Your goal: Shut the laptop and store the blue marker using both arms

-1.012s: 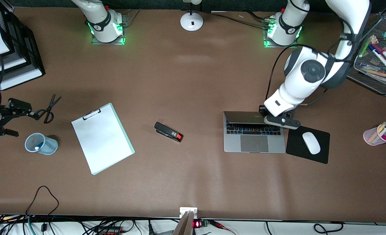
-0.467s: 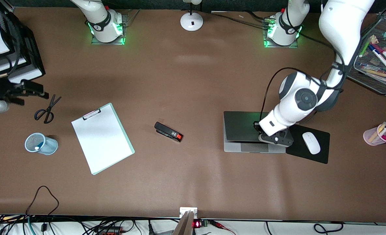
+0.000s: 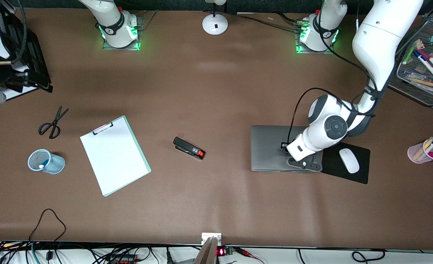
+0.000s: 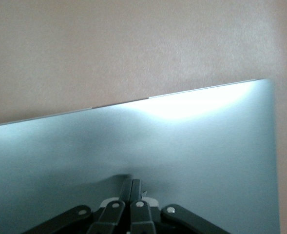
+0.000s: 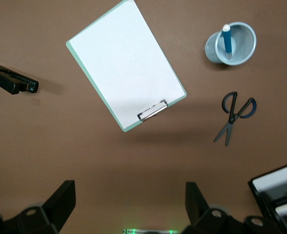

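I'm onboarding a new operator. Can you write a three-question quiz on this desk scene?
1. True or false: the laptop lid is down.
2. Where is the blue marker? A) in the blue mesh cup B) on the clipboard C) beside the stapler
3. Fill in: the left gripper rests on the ____, fingers together; the right gripper, open, hangs high at the right arm's end of the table.

Key: 1 true; 2 A; 3 laptop.
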You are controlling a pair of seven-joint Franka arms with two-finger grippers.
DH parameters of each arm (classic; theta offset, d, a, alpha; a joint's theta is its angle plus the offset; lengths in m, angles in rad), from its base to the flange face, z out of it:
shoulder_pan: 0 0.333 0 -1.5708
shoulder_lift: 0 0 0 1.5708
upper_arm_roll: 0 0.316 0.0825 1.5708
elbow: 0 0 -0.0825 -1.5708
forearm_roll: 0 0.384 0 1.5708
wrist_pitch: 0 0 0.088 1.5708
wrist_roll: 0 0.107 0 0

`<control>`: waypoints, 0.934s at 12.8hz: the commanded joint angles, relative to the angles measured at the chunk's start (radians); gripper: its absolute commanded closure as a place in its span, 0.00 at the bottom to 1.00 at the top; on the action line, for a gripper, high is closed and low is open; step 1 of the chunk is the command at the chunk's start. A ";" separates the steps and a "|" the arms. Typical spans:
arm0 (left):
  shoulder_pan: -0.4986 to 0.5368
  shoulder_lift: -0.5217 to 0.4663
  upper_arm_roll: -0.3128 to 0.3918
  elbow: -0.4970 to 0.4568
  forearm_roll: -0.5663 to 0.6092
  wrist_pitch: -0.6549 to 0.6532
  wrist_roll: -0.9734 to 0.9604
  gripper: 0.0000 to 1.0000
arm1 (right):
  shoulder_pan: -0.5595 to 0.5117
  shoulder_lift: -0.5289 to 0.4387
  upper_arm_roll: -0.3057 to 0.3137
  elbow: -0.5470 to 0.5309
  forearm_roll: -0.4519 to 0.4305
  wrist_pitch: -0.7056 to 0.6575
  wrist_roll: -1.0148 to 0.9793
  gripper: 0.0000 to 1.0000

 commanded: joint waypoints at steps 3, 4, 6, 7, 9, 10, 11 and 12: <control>-0.003 0.055 0.017 0.040 0.022 0.044 0.011 1.00 | 0.010 -0.139 0.025 -0.176 -0.063 0.105 0.036 0.00; -0.001 0.060 0.017 0.040 0.023 0.044 0.010 1.00 | 0.010 -0.165 0.028 -0.214 -0.074 0.131 0.036 0.00; 0.000 0.058 0.017 0.040 0.023 0.044 0.011 1.00 | 0.007 -0.176 0.030 -0.221 -0.076 0.143 0.034 0.00; -0.003 0.060 0.017 0.049 0.022 0.044 0.007 1.00 | 0.004 -0.171 0.028 -0.204 -0.074 0.138 0.033 0.00; 0.002 0.044 0.017 0.072 0.023 0.015 0.005 1.00 | 0.001 -0.144 0.025 -0.163 -0.071 0.136 0.020 0.00; 0.006 0.023 0.016 0.093 0.023 -0.052 0.005 1.00 | 0.003 -0.122 0.025 -0.129 -0.061 0.133 0.020 0.00; 0.008 -0.005 0.014 0.124 0.023 -0.136 0.008 1.00 | 0.001 -0.118 0.025 -0.120 -0.056 0.127 0.023 0.00; 0.015 -0.034 0.010 0.162 0.023 -0.237 0.008 1.00 | 0.001 -0.118 0.025 -0.118 -0.056 0.129 0.023 0.00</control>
